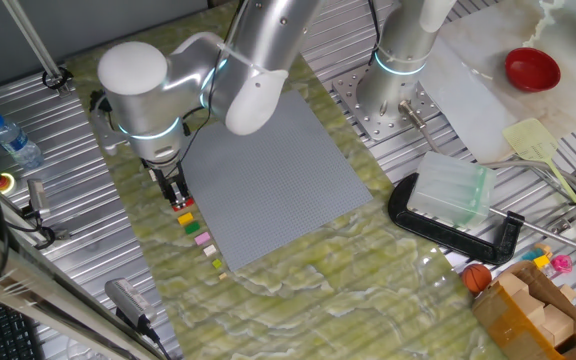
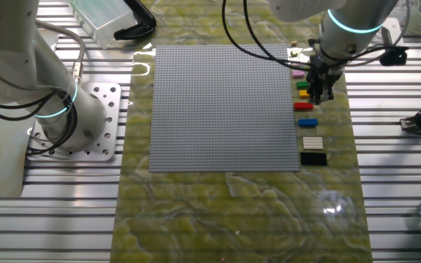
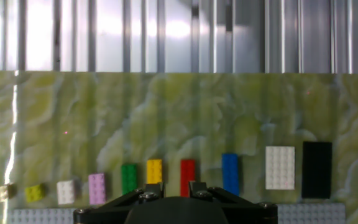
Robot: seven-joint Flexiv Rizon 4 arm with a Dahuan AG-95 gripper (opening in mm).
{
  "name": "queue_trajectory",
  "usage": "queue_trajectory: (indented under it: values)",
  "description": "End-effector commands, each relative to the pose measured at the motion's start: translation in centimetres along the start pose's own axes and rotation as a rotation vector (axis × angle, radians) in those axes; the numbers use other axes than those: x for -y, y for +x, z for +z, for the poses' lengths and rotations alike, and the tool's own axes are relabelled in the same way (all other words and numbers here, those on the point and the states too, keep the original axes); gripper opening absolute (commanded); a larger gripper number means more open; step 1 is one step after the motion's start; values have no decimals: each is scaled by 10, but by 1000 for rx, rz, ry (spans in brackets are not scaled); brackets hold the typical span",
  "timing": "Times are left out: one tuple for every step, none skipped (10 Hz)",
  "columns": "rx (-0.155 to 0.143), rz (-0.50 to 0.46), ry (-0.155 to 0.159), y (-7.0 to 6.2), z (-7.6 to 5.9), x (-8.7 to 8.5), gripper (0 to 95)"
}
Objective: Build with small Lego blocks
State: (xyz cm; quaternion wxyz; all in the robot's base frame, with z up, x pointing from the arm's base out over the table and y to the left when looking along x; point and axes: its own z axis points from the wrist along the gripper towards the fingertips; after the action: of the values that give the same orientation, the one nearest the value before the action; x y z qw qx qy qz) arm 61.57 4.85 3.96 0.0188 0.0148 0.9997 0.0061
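The small Lego blocks lie in a row on the green mat beside the grey baseplate (image 2: 225, 106). In the hand view they run from left: tan (image 3: 6, 191), small yellow (image 3: 35, 191), small white (image 3: 66, 191), pink (image 3: 97, 188), green (image 3: 129, 178), yellow (image 3: 155, 171), red (image 3: 188, 177), blue (image 3: 230, 173), cream (image 3: 280, 167), black (image 3: 317, 169). My gripper (image 3: 175, 188) hangs over the row between the yellow and red blocks. Its jaws stand slightly apart with nothing between them. It also shows in the other fixed view (image 2: 320, 93) and in one fixed view (image 1: 175, 192).
A second arm's base (image 2: 71, 120) stands left of the baseplate. A black clamp with a clear box (image 1: 453, 195), a red bowl (image 1: 533, 68) and a cardboard box of toys (image 1: 533, 305) lie to one side. Slotted aluminium table (image 3: 166, 34) lies beyond the mat.
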Motion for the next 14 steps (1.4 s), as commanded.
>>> queue_trajectory:
  values:
    - [0, 3, 2, 0, 3, 0, 190]
    - [2, 3, 3, 0, 5, 0, 190]
    - [7, 4, 4, 0, 7, 0, 190]
    - [9, 4, 4, 0, 7, 0, 190]
    - [12, 3, 5, 0, 7, 1, 190]
    - [14, 4, 5, 0, 9, 2, 190]
    - [14, 4, 4, 0, 10, 2, 190]
    - [15, 6, 4, 0, 13, 3, 190]
    - [17, 4, 3, 0, 14, 3, 190]
    - [17, 3, 3, 0, 14, 3, 190]
    - [16, 1, 4, 0, 15, 3, 190]
    - [15, 3, 4, 0, 16, 3, 190]
    - [15, 3, 5, 0, 17, 3, 190]
    - [16, 3, 5, 0, 17, 3, 190]
